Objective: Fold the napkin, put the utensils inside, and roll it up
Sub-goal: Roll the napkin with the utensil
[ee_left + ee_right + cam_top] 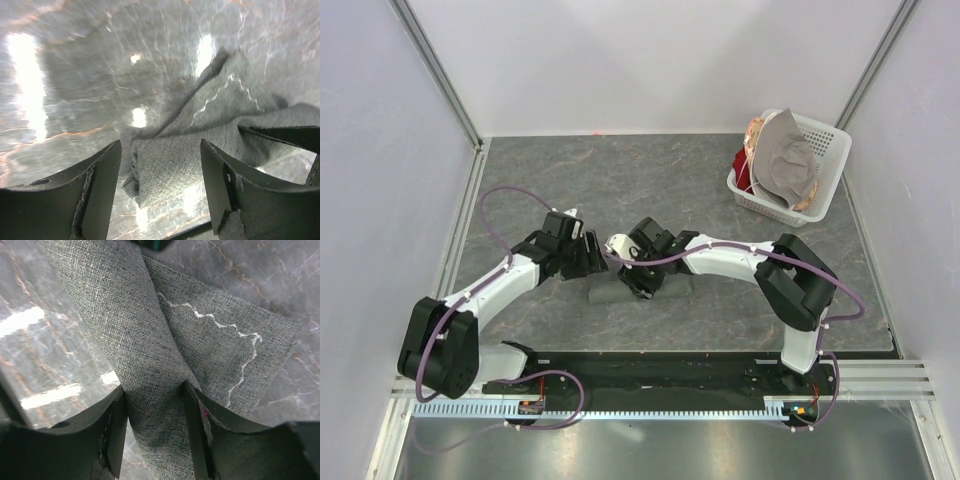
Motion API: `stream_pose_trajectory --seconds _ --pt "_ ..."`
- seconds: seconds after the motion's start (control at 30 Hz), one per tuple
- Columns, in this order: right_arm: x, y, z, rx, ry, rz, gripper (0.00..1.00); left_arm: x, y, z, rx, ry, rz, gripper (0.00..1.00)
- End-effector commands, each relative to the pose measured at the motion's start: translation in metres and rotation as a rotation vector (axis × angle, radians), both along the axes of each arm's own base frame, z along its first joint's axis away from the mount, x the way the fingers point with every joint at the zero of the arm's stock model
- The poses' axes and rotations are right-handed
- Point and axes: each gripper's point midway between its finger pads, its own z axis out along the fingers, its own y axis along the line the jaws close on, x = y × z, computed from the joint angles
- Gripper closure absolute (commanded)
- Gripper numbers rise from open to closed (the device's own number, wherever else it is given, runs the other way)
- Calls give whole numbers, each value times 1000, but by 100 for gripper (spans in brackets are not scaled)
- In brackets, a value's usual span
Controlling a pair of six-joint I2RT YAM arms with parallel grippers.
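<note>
While the napkin [672,287] lies bunched into a narrow dark strip on the grey marbled table [620,180], both arms reach in over it from the near edge. The left gripper [586,256] sits at the strip's left end and the right gripper [640,280] is just beside it, over the strip's middle.

In the left wrist view the left gripper's [160,150] jaws stand apart. A loose end of the napkin [165,170] lies on the table in the gap between them, with room on either side, so nothing is gripped. A dark finger of the other arm enters from the right edge of that view.

In the right wrist view the right gripper's [154,390] jaws are clamped on a raised fold of the napkin [125,315], the cloth filling the gap from one side to the other. A flat corner with its pale wavy stitching spreads to the right. A teal sliver [158,244] shows at the top edge, too little to name.

In the far right corner a white basket [835,150] holds a paler cloth [785,160], well apart from the napkin.
</note>
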Motion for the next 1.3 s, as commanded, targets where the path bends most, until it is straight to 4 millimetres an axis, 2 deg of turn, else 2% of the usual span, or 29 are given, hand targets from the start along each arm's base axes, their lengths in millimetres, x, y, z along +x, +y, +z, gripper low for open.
stream_pose_trajectory --seconds 0.0,0.17,0.2,0.3,0.33,0.4,0.43,0.47,0.63,0.87,0.97,1.27 --pt "-34 -12 -12 -50 258 -40 47 5 16 11 54 -66 50 29" --pt "-37 -6 -1 -18 395 -91 47 -4 23 10 53 -96 70 30" --pt "-37 -6 0 -9 423 -102 46 -4 23 17 37 -131 69 30" --pt "-36 -5 1 21 508 -123 46 -8 16 22 -21 -177 46 31" --pt "-37 -4 2 35 536 -119 46 -6 10 35 -66 -230 27 31" --pt "-34 -6 -2 41 593 -157 46 -12 8 31 -97 -242 17 31" --pt "-34 -6 -3 45 612 -159 46 -12 2 39 -135 -280 0 32" --pt "-37 -6 -6 51 649 -159 46 -17 2 32 -143 -267 -3 32" --pt "-34 -8 -13 87 748 -170 46 -25 -6 24 -196 -251 -29 34" --pt "-31 -13 -27 100 817 -185 47 -22 -8 16 -211 -271 -33 36" --pt "-29 -15 -32 100 826 -195 47 -22 -11 13 -220 -270 -44 40" --pt "-21 -15 -33 113 820 -215 46 -27 -19 -11 -255 -206 -60 68"
